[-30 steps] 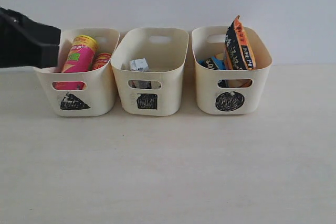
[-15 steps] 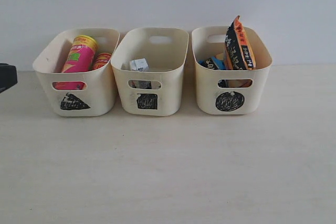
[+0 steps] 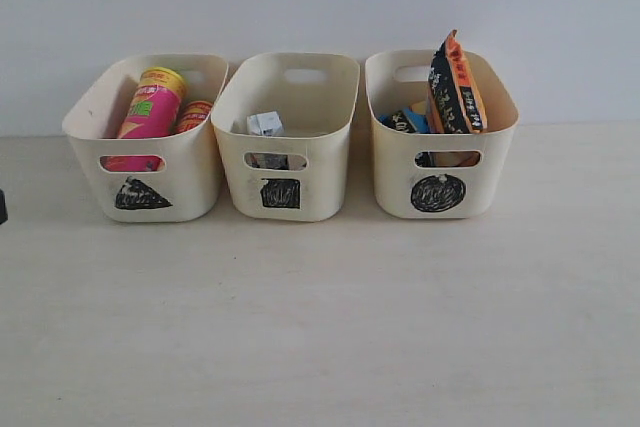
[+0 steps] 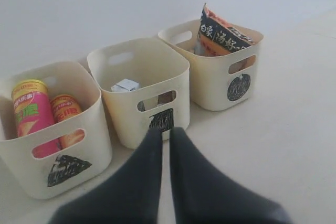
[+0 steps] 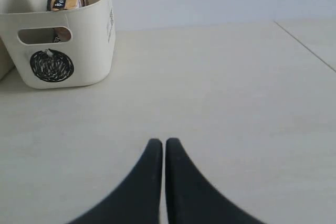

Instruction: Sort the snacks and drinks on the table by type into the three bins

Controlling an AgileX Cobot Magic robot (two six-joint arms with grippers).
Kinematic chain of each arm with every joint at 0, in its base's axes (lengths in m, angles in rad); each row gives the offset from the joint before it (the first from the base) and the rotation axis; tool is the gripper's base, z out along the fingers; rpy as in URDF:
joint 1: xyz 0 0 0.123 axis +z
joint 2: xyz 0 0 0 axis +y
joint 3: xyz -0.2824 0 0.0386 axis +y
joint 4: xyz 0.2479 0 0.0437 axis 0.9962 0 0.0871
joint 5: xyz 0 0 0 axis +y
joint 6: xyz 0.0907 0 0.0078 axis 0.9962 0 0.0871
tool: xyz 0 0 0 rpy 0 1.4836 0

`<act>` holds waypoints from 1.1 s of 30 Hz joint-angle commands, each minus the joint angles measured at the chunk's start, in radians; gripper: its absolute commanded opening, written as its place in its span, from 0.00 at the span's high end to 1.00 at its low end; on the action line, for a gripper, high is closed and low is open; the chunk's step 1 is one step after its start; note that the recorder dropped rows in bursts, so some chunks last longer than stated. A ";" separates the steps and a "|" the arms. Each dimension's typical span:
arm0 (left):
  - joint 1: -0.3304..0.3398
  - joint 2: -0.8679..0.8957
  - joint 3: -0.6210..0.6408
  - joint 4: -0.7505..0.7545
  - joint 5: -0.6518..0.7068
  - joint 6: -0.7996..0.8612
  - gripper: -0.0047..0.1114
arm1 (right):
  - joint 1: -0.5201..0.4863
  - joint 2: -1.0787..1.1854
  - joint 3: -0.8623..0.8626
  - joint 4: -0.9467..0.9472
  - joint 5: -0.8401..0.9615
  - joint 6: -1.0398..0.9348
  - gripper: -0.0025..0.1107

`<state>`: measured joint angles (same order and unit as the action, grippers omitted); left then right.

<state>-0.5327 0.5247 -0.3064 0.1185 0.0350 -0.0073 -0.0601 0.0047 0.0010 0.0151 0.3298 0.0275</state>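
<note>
Three cream bins stand in a row on the table [image 3: 320,327]. The triangle bin [image 3: 195,179] holds a pink chip tube [image 3: 152,109] and a second tube [image 3: 193,115] beside it. A white carton [image 3: 265,124] lies in the square bin [image 3: 322,179]. In the circle bin [image 3: 395,179] an orange-brown bag [image 3: 457,85] stands upright next to a blue-black bag [image 3: 404,121]. My left gripper [image 4: 165,131] is shut and empty, off to the left of the triangle bin. My right gripper [image 5: 160,141] is shut and empty over bare table, apart from the circle bin [image 5: 89,51].
A plain pale wall runs behind the bins. A dark sliver of my left arm [image 3: 2,206] shows at the left edge of the exterior view. A thin seam [image 5: 304,45] crosses the table in the right wrist view.
My left arm has drawn back leftward from beside the triangle bin, almost out of the exterior view. The bins and their contents have not moved.
</note>
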 commanded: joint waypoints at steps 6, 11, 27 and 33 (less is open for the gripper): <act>0.140 -0.222 0.157 -0.033 -0.015 0.014 0.92 | 0.000 -0.005 -0.001 -0.002 -0.008 -0.004 0.98; 0.233 -0.304 0.193 -0.033 0.026 0.001 0.92 | 0.000 -0.005 -0.001 -0.002 -0.008 -0.004 0.98; 0.487 -0.449 0.306 -0.129 0.017 0.032 0.92 | 0.000 -0.005 -0.001 -0.002 -0.008 -0.004 0.98; 0.542 -0.494 0.306 -0.137 0.087 0.030 0.92 | 0.000 -0.005 -0.001 -0.002 -0.008 -0.004 0.98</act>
<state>-0.0058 0.0656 -0.0035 0.0000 0.0978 0.0187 -0.0601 0.0047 0.0010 0.0151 0.3298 0.0275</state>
